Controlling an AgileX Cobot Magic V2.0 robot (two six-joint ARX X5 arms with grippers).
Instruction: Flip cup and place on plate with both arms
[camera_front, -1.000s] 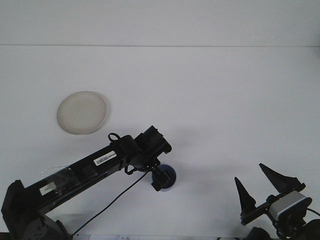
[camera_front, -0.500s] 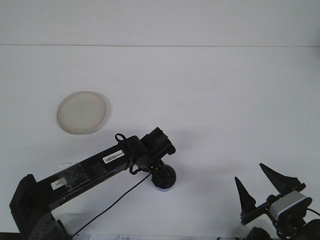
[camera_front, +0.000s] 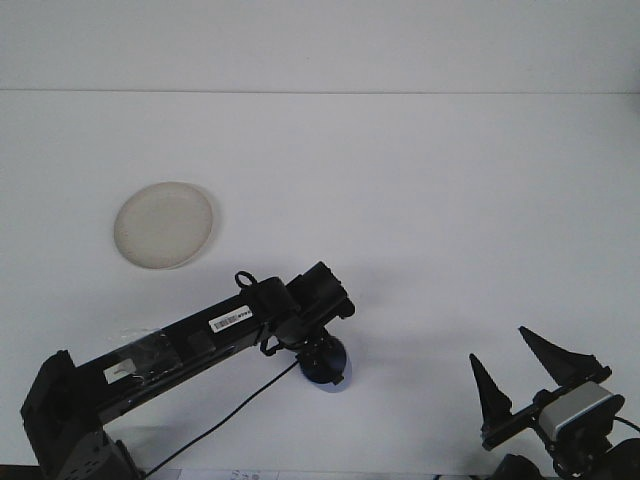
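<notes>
Reaching in from the lower left, left tool (camera_front: 325, 366) sitting right on the blue cup (camera_front: 330, 375) just below frame centre, fingers closed, gripping it. Resting at lower right, right tool (camera_front: 513, 370) spreading both fingers wide, holding nothing. Lying empty on the white table (camera_front: 450, 200), upper left, well apart from the cup: plate (camera_front: 163, 224).

Single front view, taken from high above the near edge of the white table (camera_front: 420, 200) and looking forward and steeply down, so that the tabletop fills nearly the whole frame and its far edge runs as a horizontal line across the upper part. The left arm (camera_front: 180, 345) enters from the lower left corner and the right gripper (camera_front: 522, 372) from the lower right corner, both close beneath the camera. No second view is available for overlap.
</notes>
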